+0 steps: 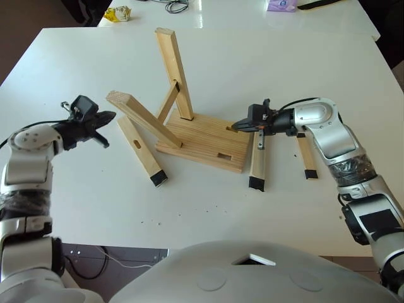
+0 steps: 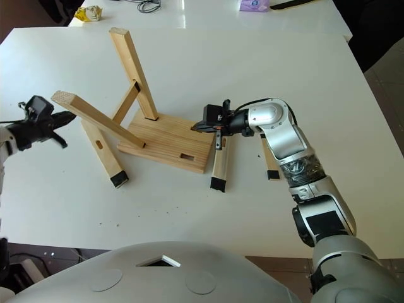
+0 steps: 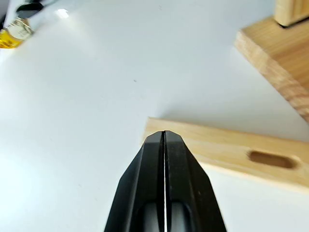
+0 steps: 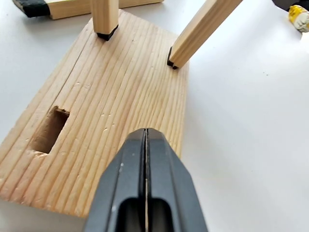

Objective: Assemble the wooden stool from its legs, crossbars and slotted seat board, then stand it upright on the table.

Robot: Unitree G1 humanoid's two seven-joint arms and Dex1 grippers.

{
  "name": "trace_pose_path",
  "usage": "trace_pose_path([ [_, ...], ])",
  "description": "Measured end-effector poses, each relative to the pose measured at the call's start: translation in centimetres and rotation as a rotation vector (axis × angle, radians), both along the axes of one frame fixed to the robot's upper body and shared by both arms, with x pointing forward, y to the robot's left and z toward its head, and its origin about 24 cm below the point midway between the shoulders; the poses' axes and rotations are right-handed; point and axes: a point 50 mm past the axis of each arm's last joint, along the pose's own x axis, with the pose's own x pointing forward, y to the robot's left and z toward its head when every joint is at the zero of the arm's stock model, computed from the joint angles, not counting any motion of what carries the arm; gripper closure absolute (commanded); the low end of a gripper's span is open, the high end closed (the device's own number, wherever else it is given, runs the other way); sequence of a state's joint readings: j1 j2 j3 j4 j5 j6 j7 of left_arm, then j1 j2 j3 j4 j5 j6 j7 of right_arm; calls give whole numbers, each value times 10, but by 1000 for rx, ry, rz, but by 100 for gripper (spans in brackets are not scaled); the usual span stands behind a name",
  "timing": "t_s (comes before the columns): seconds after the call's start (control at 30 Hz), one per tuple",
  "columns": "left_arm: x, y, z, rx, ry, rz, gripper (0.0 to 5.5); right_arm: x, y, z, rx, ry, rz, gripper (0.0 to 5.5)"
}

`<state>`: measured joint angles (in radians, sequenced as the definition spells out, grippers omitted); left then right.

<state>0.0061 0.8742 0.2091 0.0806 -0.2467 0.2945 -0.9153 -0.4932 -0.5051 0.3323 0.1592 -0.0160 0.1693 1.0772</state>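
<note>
The slotted seat board [image 1: 208, 146] lies flat mid-table. One leg [image 1: 175, 69] stands upright in it, a second leg [image 1: 142, 117] leans out to the left, and a crossbar [image 1: 168, 104] joins them. A loose slotted leg [image 1: 142, 151] lies left of the board, and another leg [image 1: 257, 165] lies at its right. A shorter piece [image 1: 307, 158] lies under my right arm. My right gripper [image 1: 237, 126] is shut and empty, its tip over the board's right edge near an open slot [image 4: 48, 129]. My left gripper [image 1: 108, 117] is shut and empty, just left of the loose slotted leg [image 3: 231, 152].
A yellow wrapper [image 1: 118, 12] and a purple packet [image 1: 281, 5] lie on the far table, with cables beside them. The white table [image 1: 303, 69] has bare room behind and to the right of the board. Its front edge runs close before my arms.
</note>
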Motion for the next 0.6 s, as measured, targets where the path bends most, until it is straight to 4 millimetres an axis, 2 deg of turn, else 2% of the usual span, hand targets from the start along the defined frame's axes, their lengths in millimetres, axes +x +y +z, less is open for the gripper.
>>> trace_pose_path([
  [0.07, -10, -12, 4, -38, 27, -64, 550, 6, -5, -8, -23, -7, -60, 546],
  [0.2, -20, -57, 24, -88, 17, -269, 550, 32, -15, -26, -133, -78, -177, 546],
  [0.33, -28, -86, 19, -91, 67, -388, 550, 51, -12, -31, -204, -145, -200, 546],
  [0.47, -39, -89, 5, -41, 163, -449, 550, 59, 0, -38, -234, -167, -193, 546],
  [0.6, -37, -87, -2, -5, 198, -479, 550, 56, 17, -47, -222, -165, -136, 546],
])
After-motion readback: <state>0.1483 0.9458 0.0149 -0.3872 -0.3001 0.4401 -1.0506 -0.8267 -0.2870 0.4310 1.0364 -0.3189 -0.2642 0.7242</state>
